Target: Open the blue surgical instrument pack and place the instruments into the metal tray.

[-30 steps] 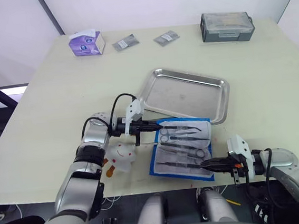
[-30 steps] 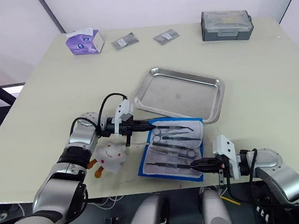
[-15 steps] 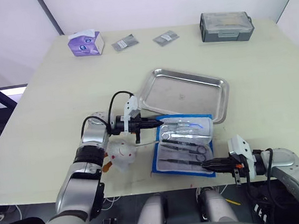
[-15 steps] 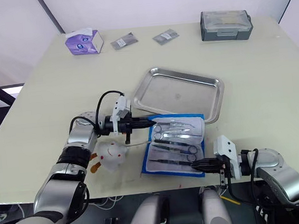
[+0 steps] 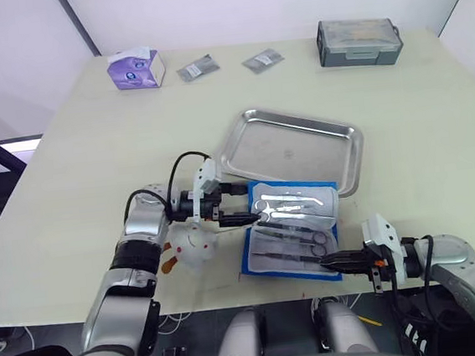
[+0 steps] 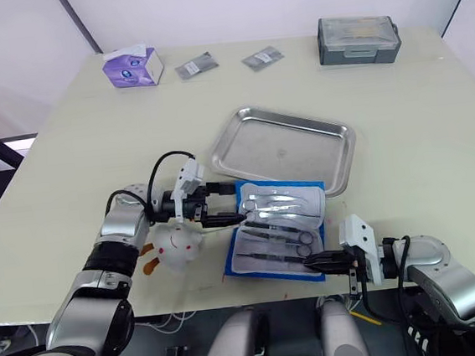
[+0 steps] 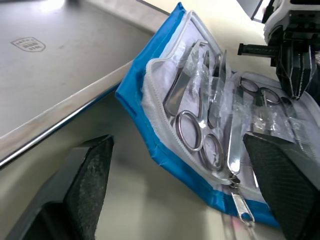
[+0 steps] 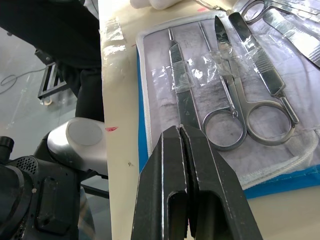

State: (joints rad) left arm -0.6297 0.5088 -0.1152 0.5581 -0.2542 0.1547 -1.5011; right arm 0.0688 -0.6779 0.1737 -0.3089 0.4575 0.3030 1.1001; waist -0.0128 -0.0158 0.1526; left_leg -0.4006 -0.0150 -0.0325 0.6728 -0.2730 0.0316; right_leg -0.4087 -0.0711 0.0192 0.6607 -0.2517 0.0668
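Black fingers of your left hand [image 5: 238, 205] stand wide apart, holding nothing, their tips at the left edge of the pack [image 5: 292, 230]. From the left wrist you look between the two padded fingers [image 7: 87, 182] at that edge, where the blue cover bends up, and at the zip pull hanging off the pack's corner, which the head views don't resolve. That view also shows the ring handles of the instruments [image 7: 200, 135] tucked under clear straps against the pale lining.

Your right hand [image 5: 330, 262] sits at the near edge of the pack with its fingers pressed together. Whether they pinch the pack's edge or just meet, you cannot tell from the head views; the right wrist shows the joined fingers [image 8: 186, 190] over the lining, just short of a flat-handled tool and a pair of scissors, with nothing visibly between them.

The pack lies open on the worktop [image 5: 67, 161], its far edge just beside the near rim of the tray [image 5: 295, 150]. A small white toy [image 5: 189, 245] lies under your left forearm. Along the far edge you have a purple tissue box [image 5: 136, 69], two small grey packets [image 5: 200, 67] and a grey lidded box [image 5: 359, 42], all well apart from the pack.
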